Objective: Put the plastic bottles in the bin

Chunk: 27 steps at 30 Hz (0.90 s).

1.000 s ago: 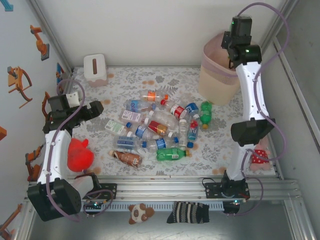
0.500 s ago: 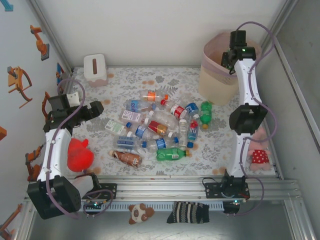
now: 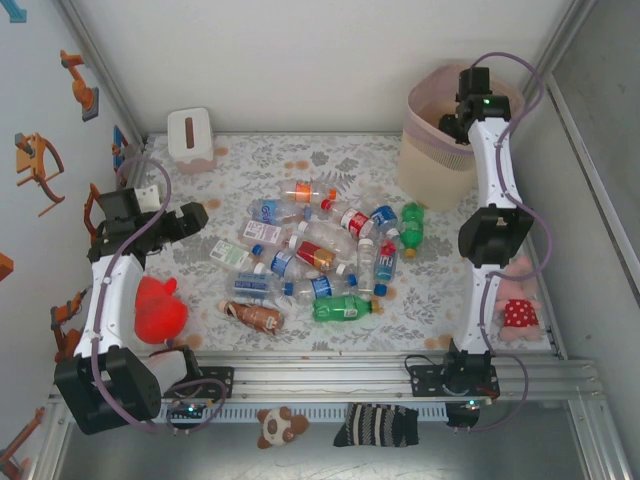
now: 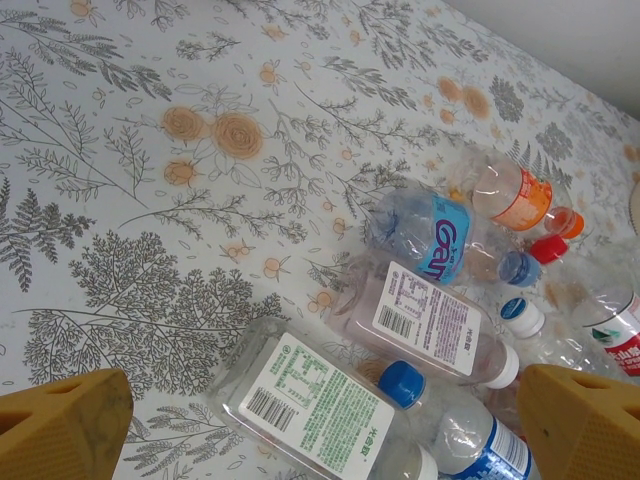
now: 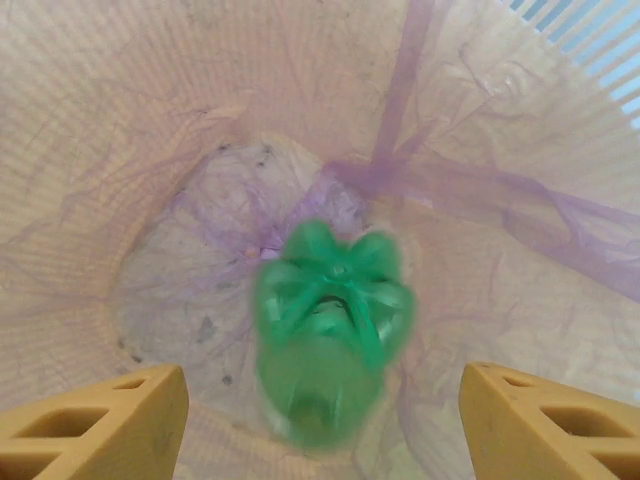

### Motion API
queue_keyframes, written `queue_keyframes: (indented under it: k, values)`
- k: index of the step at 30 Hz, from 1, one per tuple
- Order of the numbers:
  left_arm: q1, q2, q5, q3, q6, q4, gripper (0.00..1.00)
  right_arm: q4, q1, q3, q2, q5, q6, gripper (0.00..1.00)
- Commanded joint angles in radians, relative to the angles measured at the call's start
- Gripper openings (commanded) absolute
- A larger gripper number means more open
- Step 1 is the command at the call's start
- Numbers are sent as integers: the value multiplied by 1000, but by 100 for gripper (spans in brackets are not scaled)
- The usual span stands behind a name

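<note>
R gripper (image 5: 320,425) hung over the bin (image 3: 430,165) in the far right corner, wrist cam looking straight down inside. Its yellow fingers (image 5: 95,420) stood apart, grip let go: a green bottle (image 5: 325,320) showed blurred btw them, petal-shaped base facing the lens, touching neither finger. Behind it were the bin's floor and a thin purple liner (image 5: 480,200).

L gripper (image 4: 320,425) was spread wide w/ nothing in it, hovering over the floral tablecloth (image 4: 130,200) at the left end of the bottle pile (image 3: 320,250). Below it lay a white-label bottle (image 4: 320,405) w/ a white cap, a second clear one (image 4: 425,325) just beside it, then a blue-label bottle (image 4: 440,245) and an orange-label bottle (image 4: 515,195) farther off.

The rest of the pile sat mid-table, reaching close to the bin: mostly clear w/ blue and red labels, a brown bottle (image 3: 255,316) at the near left, a green one (image 3: 342,308) near the front, another green (image 3: 411,225) closest to the bin. A white tissue box (image 3: 189,135) stood at the far left corner, and a red plush toy (image 3: 160,308) lay by the L arm
</note>
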Motion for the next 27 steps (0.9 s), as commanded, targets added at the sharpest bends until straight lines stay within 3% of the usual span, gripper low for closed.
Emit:
queue_keyframes:
  k: [1,21,27]
  values:
    - [6,-7,14,0,-4,4,98,-23,0,36,-56,-18,20,72]
    - [4,2,27,1,-6,0,99,-16,4,-1,-272,-179,151,70]
    - [-53,18,-56,14,-39,-53,98,3,13,-120,-390,-217,171,69]
